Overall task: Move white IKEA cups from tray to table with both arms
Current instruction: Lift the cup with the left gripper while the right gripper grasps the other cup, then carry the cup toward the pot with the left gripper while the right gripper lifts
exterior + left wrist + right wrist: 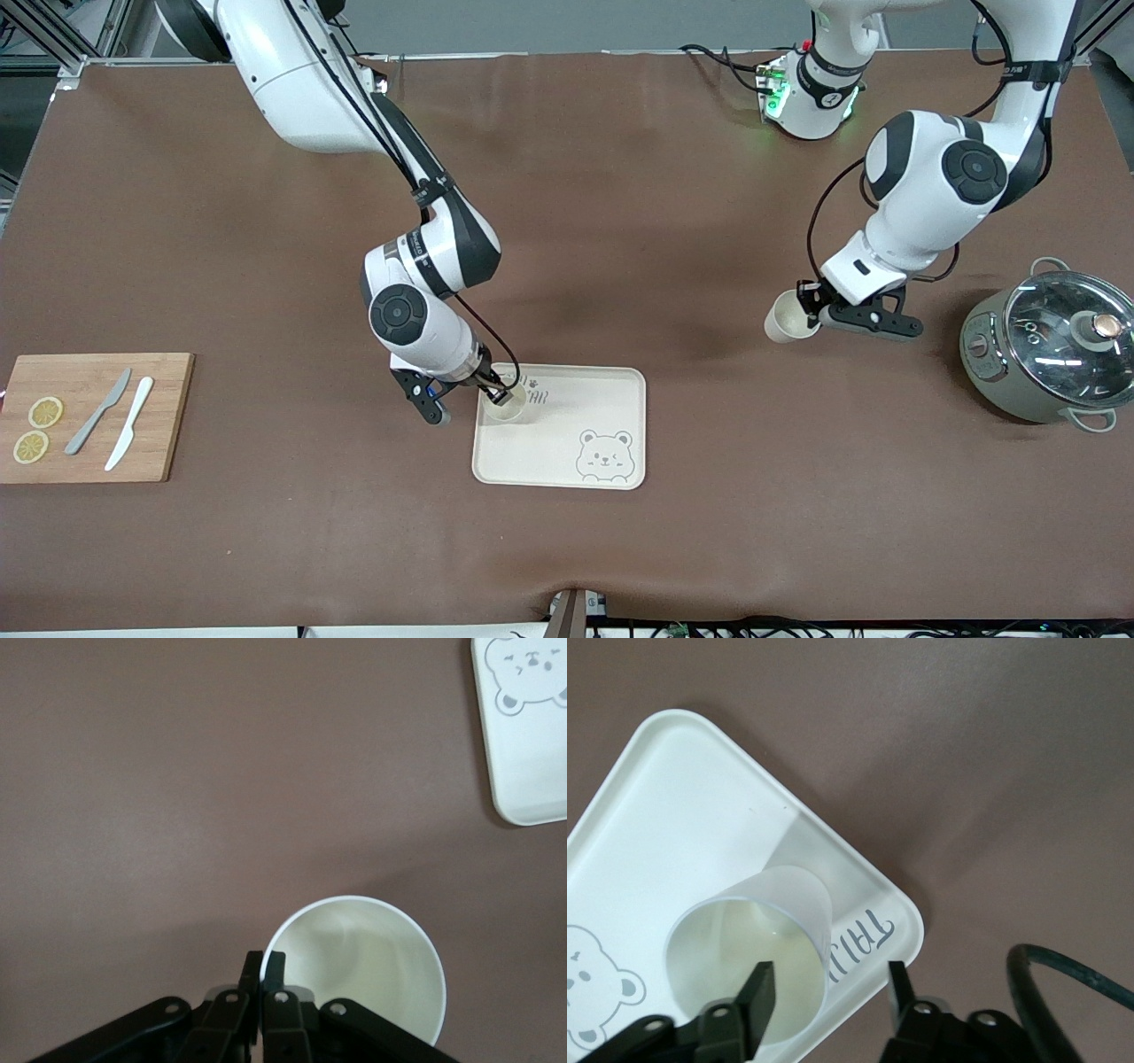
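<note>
One white cup [508,406] stands upright on the bear-printed tray [611,399], in its corner toward the right arm's end and farther from the front camera. My right gripper [499,392] is open around that cup's rim. In the right wrist view one finger is inside the cup [744,948] and the other outside, and my right gripper [827,988] does not squeeze it. My left gripper [811,310] is shut on the rim of the second white cup [787,317]. It holds the cup over bare table between the tray and the pot. The left wrist view shows this gripper [265,964], the cup [368,961] and a tray corner [527,753].
A grey-green glass-lidded pot [1054,347] stands at the left arm's end of the table. A wooden cutting board [168,416] with two knives and two lemon slices lies at the right arm's end. The table has a brown cover.
</note>
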